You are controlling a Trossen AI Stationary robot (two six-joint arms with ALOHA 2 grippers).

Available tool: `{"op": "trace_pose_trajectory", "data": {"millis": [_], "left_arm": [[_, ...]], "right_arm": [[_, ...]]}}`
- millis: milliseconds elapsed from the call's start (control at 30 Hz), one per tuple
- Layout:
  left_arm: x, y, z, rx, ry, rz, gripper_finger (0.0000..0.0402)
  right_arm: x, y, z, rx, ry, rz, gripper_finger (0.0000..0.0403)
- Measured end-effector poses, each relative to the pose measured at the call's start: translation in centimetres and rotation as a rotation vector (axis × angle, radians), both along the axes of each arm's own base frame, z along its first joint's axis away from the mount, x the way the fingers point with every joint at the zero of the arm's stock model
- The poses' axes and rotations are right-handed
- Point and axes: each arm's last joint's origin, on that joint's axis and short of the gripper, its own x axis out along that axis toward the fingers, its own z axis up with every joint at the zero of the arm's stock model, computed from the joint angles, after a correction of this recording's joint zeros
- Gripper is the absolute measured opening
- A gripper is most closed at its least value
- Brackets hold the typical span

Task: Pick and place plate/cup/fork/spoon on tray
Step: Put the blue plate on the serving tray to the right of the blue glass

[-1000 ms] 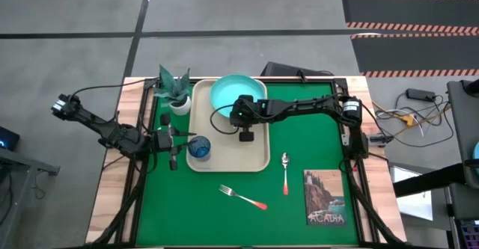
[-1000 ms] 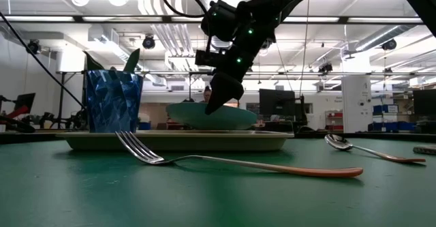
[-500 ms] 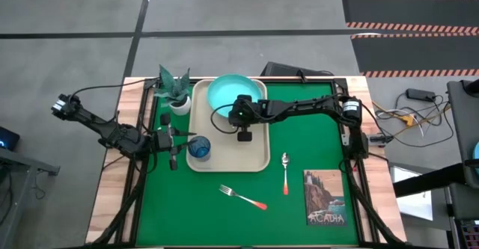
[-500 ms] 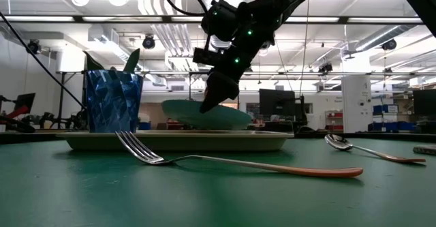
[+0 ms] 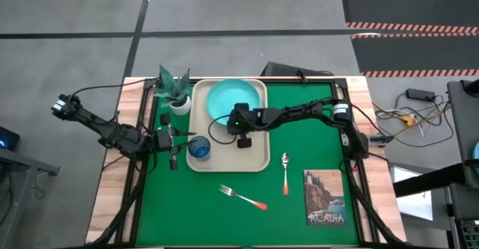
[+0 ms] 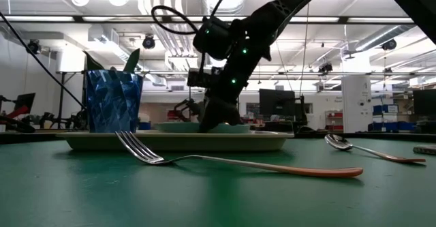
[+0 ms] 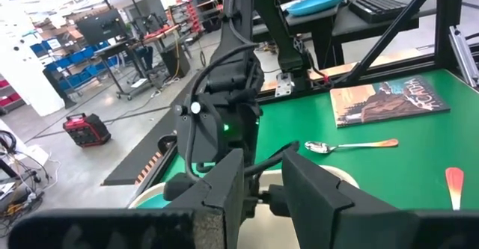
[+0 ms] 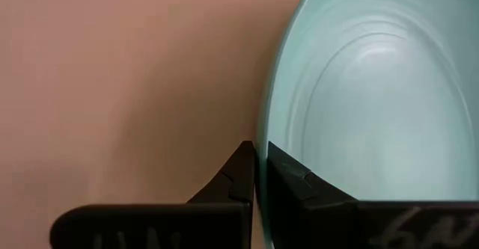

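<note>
The teal plate (image 5: 228, 99) lies flat on the far half of the beige tray (image 5: 224, 165) and also shows in the low view (image 6: 174, 126). My right gripper (image 5: 238, 120) is shut on its rim, pointing down. The dark-blue cup (image 5: 199, 147) stands on the tray's near left corner. My left gripper (image 5: 175, 141) waits just left of the cup, open and empty. The fork (image 5: 243, 197) and the spoon (image 5: 285, 173) lie on the green mat, near and right of the tray. My right gripper pinches the plate's rim (image 8: 260, 140) on its near edge, one finger (image 8: 299, 183) inside the plate and one finger (image 8: 233, 178) outside it. The fingers come from above, pointing down. The plate sits flat with its underside on the tray (image 8: 112, 92).
A white pot with a green plant (image 5: 174, 90) stands at the tray's far left corner. A picture book (image 5: 325, 197) lies at the near right of the mat. Free mat lies right of the tray and along the near edge.
My right gripper has gone down and a little toward the table's near edge with the plate. The plate was tilted and clear of the tray over its far rim; now it lies level on the tray. The gripper stays shut on the rim.
</note>
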Motion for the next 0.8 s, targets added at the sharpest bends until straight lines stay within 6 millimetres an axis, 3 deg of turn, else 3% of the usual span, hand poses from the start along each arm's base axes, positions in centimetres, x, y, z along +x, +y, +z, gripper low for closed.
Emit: {"op": "trace_pose_trajectory", "data": {"millis": [800], "left_arm": [[-0.01,0.00,0.00,0.007,0.002,0.000,0.0080]], "right_arm": [[0.06,-0.07,-0.16,0.011,-0.006,-0.002,0.0009]]}}
